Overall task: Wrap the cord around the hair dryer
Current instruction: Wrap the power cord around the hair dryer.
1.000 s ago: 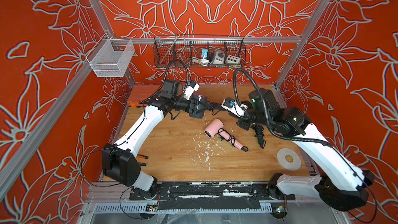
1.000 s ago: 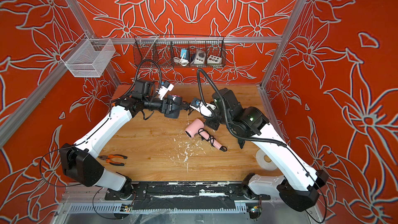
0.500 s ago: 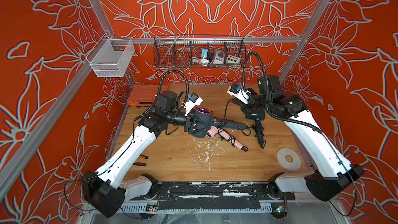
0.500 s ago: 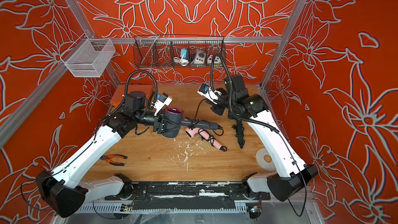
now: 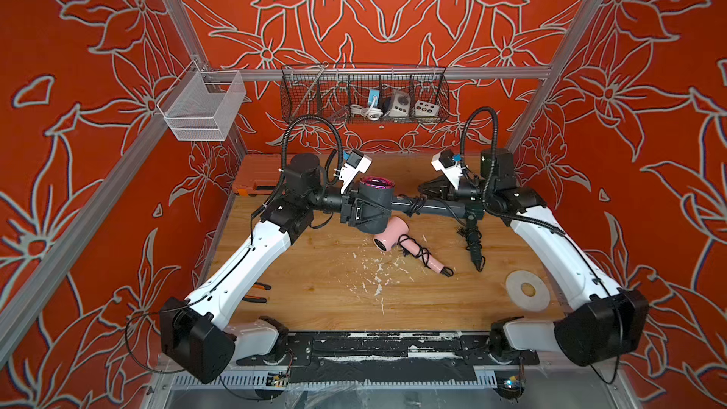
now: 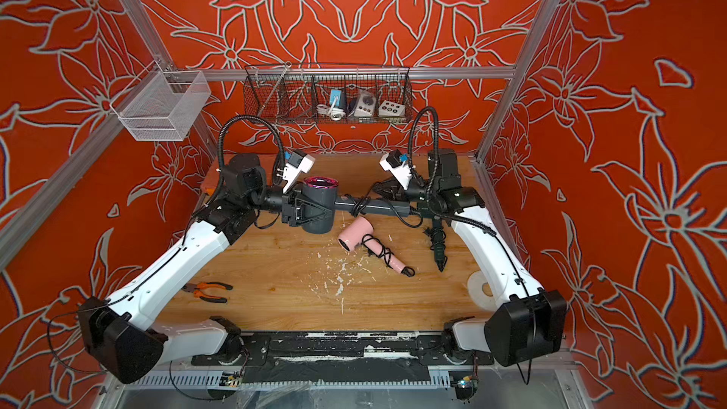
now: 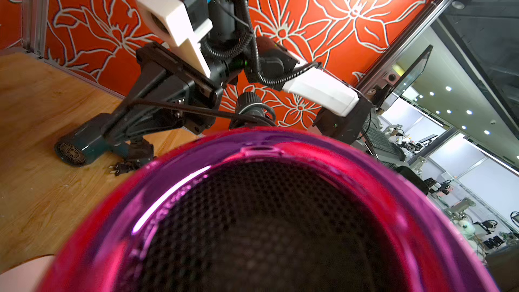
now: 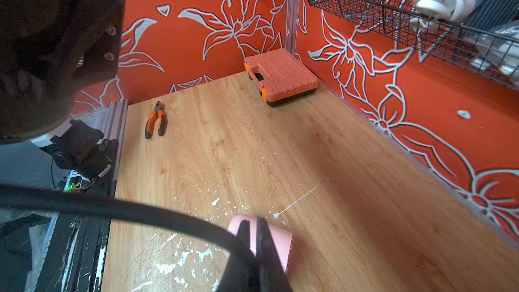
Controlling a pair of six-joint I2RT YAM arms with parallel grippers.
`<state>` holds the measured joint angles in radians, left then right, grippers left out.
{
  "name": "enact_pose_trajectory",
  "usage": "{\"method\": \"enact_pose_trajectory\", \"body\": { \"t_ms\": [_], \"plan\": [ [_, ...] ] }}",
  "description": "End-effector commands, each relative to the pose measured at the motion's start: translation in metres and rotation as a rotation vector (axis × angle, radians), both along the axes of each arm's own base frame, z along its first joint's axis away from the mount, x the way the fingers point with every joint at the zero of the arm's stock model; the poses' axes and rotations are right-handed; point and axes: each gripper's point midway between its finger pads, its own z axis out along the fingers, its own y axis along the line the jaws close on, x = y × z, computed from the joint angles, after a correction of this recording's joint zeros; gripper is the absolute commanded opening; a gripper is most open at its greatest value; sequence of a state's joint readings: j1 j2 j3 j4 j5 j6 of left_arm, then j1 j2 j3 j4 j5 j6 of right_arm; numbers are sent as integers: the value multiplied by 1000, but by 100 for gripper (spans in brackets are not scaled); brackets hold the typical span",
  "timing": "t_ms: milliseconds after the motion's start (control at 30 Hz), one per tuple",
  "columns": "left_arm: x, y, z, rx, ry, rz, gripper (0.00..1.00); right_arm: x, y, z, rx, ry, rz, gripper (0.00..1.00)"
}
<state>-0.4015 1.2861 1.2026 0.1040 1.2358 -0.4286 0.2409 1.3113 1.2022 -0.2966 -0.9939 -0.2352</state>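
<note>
A dark grey hair dryer (image 5: 373,198) with a shiny magenta rim (image 7: 252,147) hangs above the wooden table (image 5: 314,269). My left gripper (image 5: 360,210) is shut on its barrel; the jaws are hidden behind the rim in the left wrist view. Its handle points right, and the black cord (image 5: 415,204) is looped round it. From the handle's end the cord (image 7: 182,109) runs to my right gripper (image 5: 424,190), which sits at the back right. In the right wrist view the cord (image 8: 140,212) curves into the shut right gripper (image 8: 254,220).
A pink hair dryer (image 5: 389,232) with its own cord wound on lies under the held one. Nearby are a white tape roll (image 5: 527,291), pliers (image 6: 206,291), an orange case (image 8: 280,77) and another dark dryer (image 7: 75,150).
My left arm has lifted the grey dryer higher, its handle still pointing right. My right gripper has moved towards the back wall, with the cord following it.
</note>
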Motion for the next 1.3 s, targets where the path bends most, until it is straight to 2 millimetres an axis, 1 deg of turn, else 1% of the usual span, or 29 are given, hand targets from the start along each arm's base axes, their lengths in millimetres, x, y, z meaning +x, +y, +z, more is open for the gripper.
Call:
{"method": "enact_pose_trajectory", "body": {
  "t_ms": [0,200,400,500,667,867,933,1000,1100,1167,1267],
  "plan": [
    [-14,4,47,-98,-159,-65,0,1,-3,20,124,-1,-19,0],
    [6,6,52,-126,-153,23,0,-1,-6,12,216,58,-71,0],
    [21,16,52,-165,-134,113,0,-12,-14,-3,268,101,-143,0],
    [30,19,49,-177,-123,174,0,-24,-11,-9,282,125,-137,0],
    [48,22,42,-179,-97,277,0,-45,4,-25,243,148,-140,0],
    [70,28,22,-97,-85,422,0,-71,15,-37,179,146,-159,0],
    [78,31,15,-67,-79,464,0,-78,17,-37,160,149,-157,0],
    [82,33,8,-58,-71,497,0,-82,14,-34,160,145,-182,0],
    [81,36,5,-89,-75,517,0,-76,2,-24,224,135,-283,0],
    [77,37,6,-133,-78,510,0,-71,-5,-16,277,131,-344,0],
    [73,41,6,-198,-69,517,0,-60,-8,-9,341,153,-393,0]
  ]
}}
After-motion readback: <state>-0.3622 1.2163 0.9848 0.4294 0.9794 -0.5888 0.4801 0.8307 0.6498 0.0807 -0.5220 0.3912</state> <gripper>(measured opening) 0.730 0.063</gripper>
